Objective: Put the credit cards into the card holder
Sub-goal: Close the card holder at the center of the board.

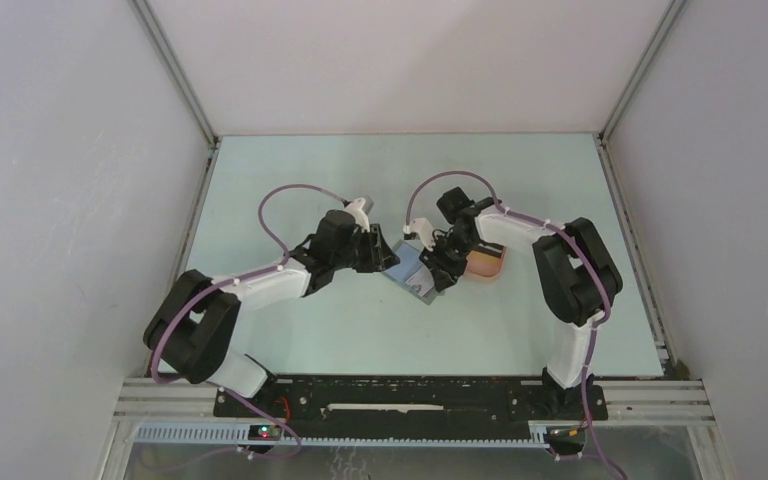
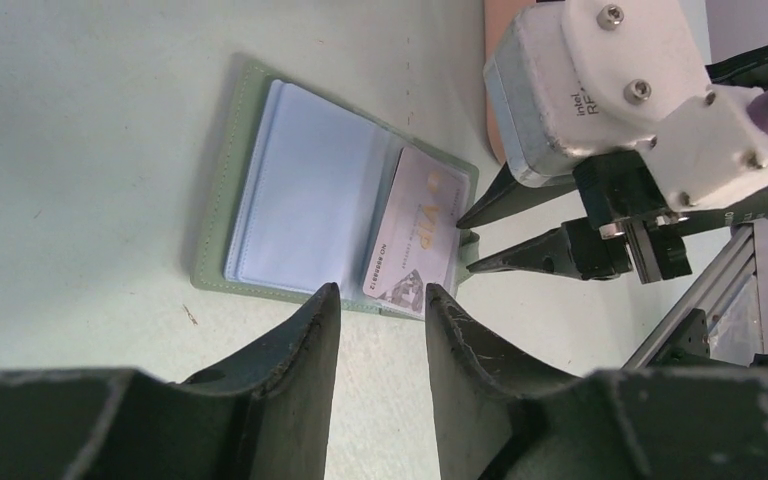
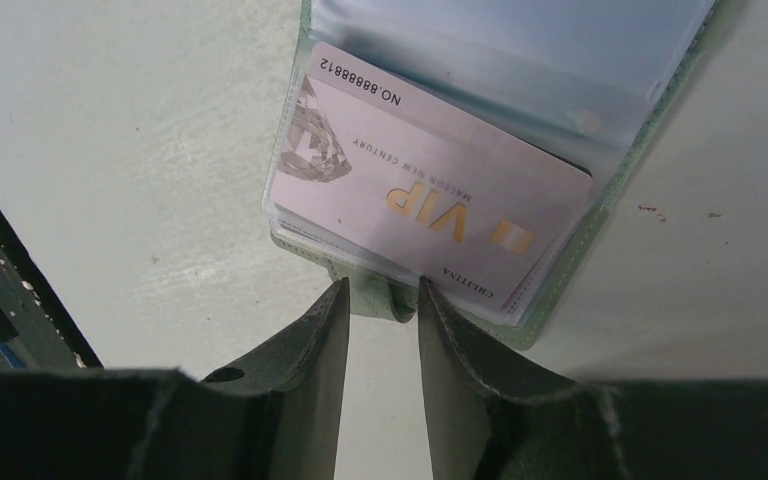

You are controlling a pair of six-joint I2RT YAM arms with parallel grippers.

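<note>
The card holder lies open on the table, grey-green with clear sleeves. One of the credit cards, pale silvery with gold "VIP" lettering, sits in a sleeve on one half, its numbered end sticking out. My left gripper hovers at the holder's long edge, open and empty. My right gripper is at the holder's short edge, its fingertips parted on either side of the clasp tab.
A salmon-pink tray sits just right of the card holder, behind my right wrist. The two arms meet tip to tip over the holder. White enclosure walls ring the table, and a metal rail runs along the near edge.
</note>
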